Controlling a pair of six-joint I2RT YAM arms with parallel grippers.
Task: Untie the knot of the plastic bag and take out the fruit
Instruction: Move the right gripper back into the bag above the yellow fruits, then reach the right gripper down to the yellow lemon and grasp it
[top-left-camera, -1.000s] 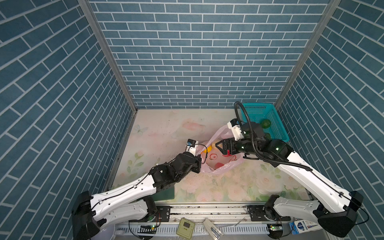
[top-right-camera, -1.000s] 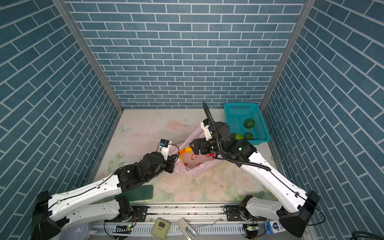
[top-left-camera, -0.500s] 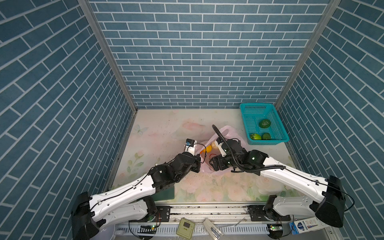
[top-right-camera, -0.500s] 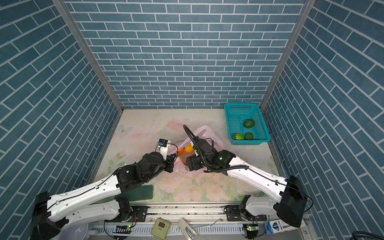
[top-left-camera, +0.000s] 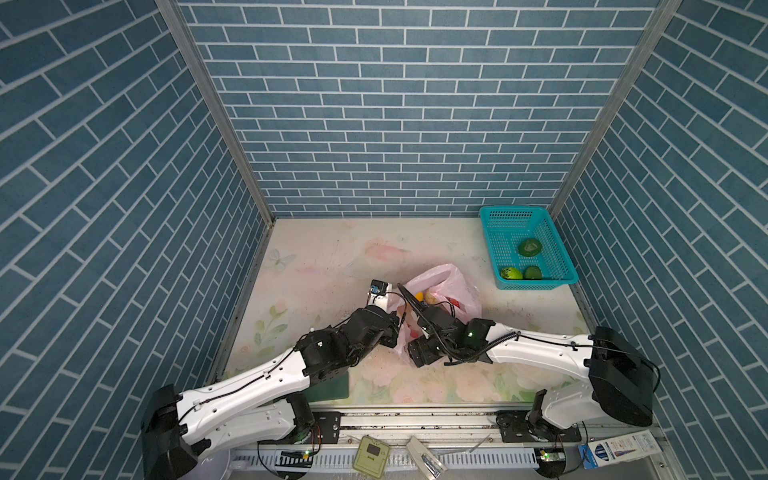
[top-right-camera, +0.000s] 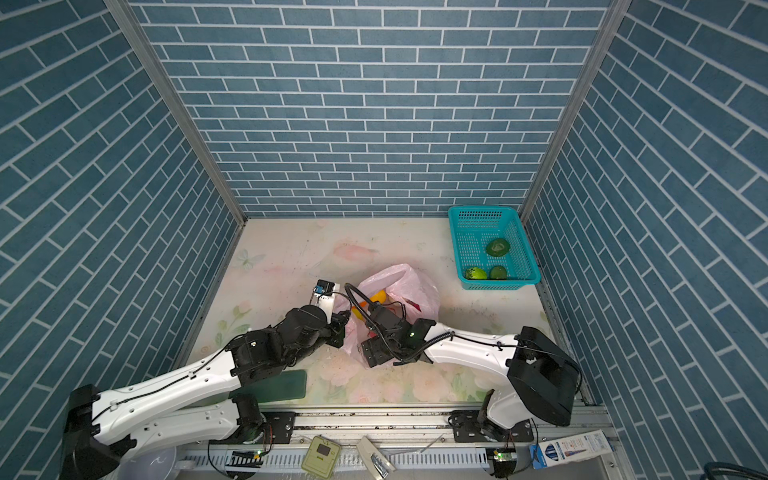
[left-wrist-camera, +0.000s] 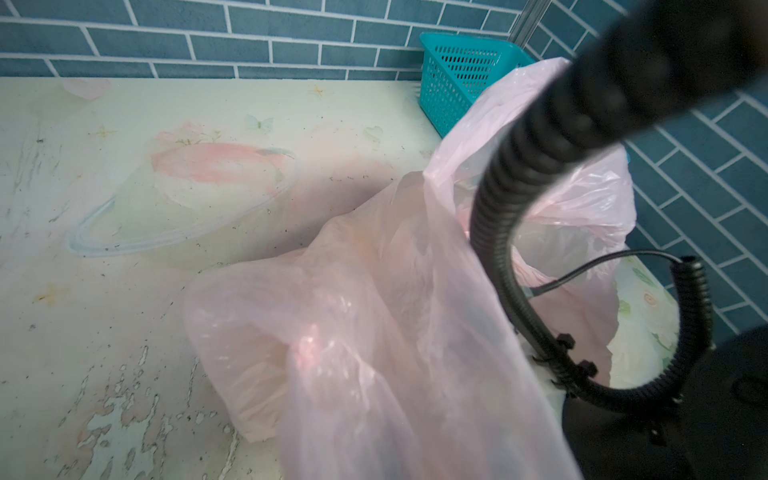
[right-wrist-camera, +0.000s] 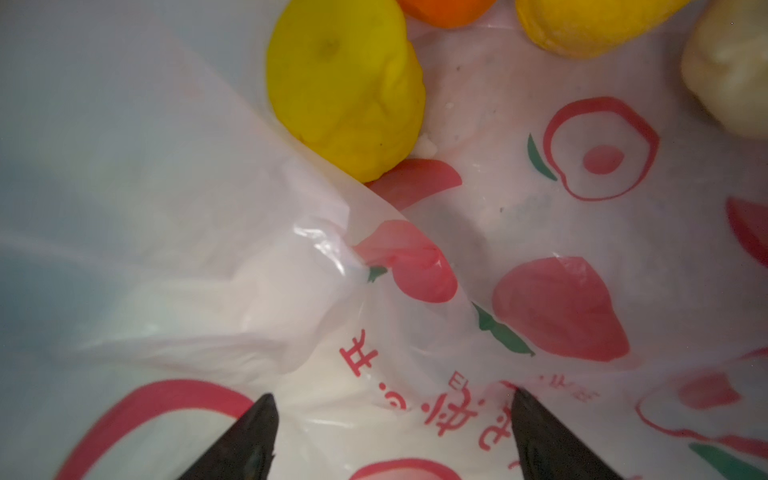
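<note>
Handling: the plastic bag (top-left-camera: 455, 286) is thin, soft, slippery film, light by itself. It will likely fold and drag rather than lift cleanly, so it is best held by the rim, not the printed belly.
Fruit inside: yellow fruit (right-wrist-camera: 345, 87) lies nearest the reaching hand, with orange fruit (right-wrist-camera: 446, 8) and whitish fruit (right-wrist-camera: 731, 70) beyond. All are round and likely to roll; grip each across its widest part.
Bag position: mid-counter, slightly right, mouth gaping, no tie visible.
Right hand (right-wrist-camera: 392, 411): released, fingers spread, inside the mouth, nothing between them.
Left hand (top-left-camera: 399, 322): clenched at the bag's left rim. Its fingers are hidden, but film runs up to it, so it is judged to be pinching the rim.
Basket (top-left-camera: 505, 232): far right corner, with three green fruits (top-left-camera: 530, 247) inside.
Room: counter (top-left-camera: 332, 257) is bare left of and beyond the bag. The right wall (top-left-camera: 644, 249) stands close beside the basket. Both arms crowd the near side.
</note>
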